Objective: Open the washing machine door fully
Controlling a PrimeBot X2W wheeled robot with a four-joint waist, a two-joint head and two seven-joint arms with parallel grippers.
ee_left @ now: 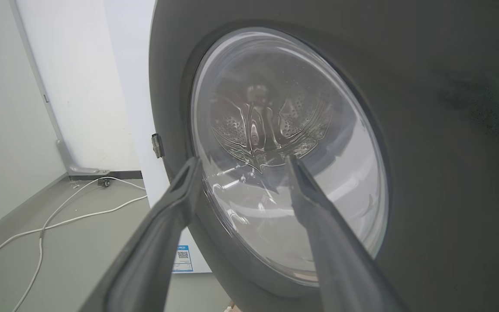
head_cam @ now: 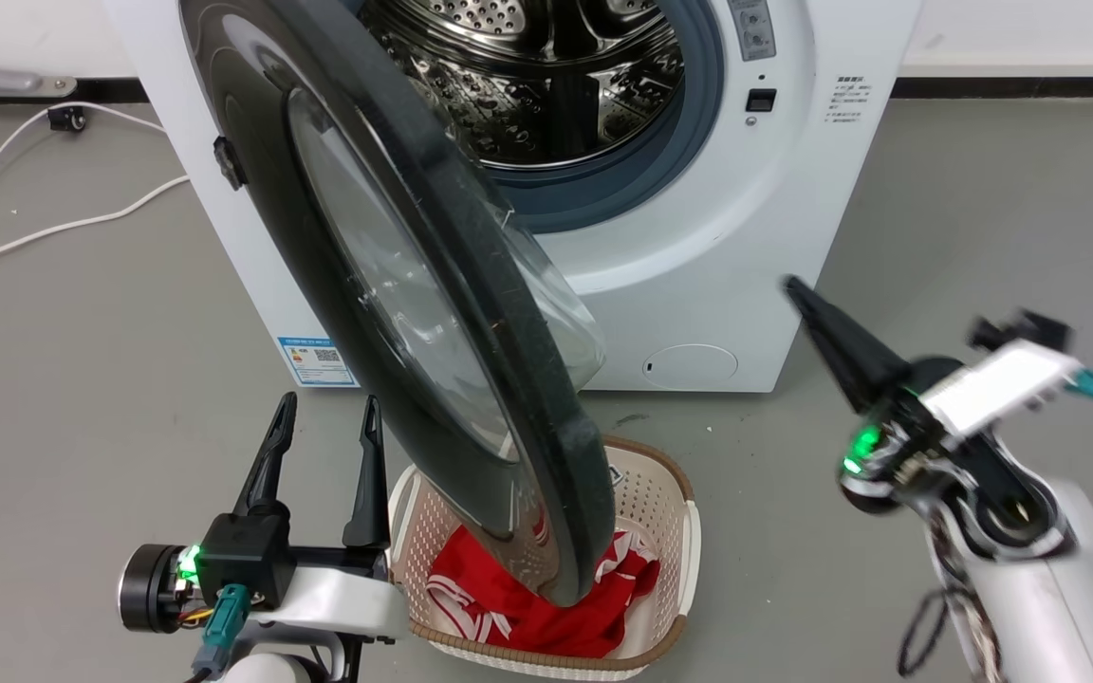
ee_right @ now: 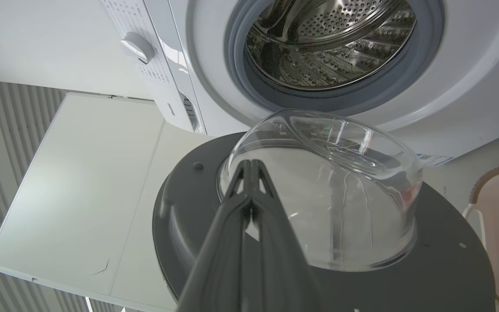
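Observation:
The washing machine door [head_cam: 395, 285], a glossy black disc with a bulging clear glass centre, stands swung out from the white machine, hinged on the left, its edge toward the head camera. My left gripper [head_cam: 328, 408] is open at the lower left, just beside the door's outer face. In the left wrist view its fingers [ee_left: 243, 161] point at the door's glass window [ee_left: 284, 173]; whether they touch it I cannot tell. My right gripper [head_cam: 798, 294] is shut and empty, off to the door's right and apart from it. In the right wrist view it [ee_right: 249, 164] points at the door's inner glass bowl [ee_right: 340, 203].
The steel drum [head_cam: 556, 85] lies exposed behind the door. A beige laundry basket [head_cam: 670, 493] with red cloth [head_cam: 509, 598] sits on the floor under the door's lower edge. A white cable [head_cam: 34, 228] runs over the grey floor at the left. A small round flap [head_cam: 694, 365] marks the machine's base.

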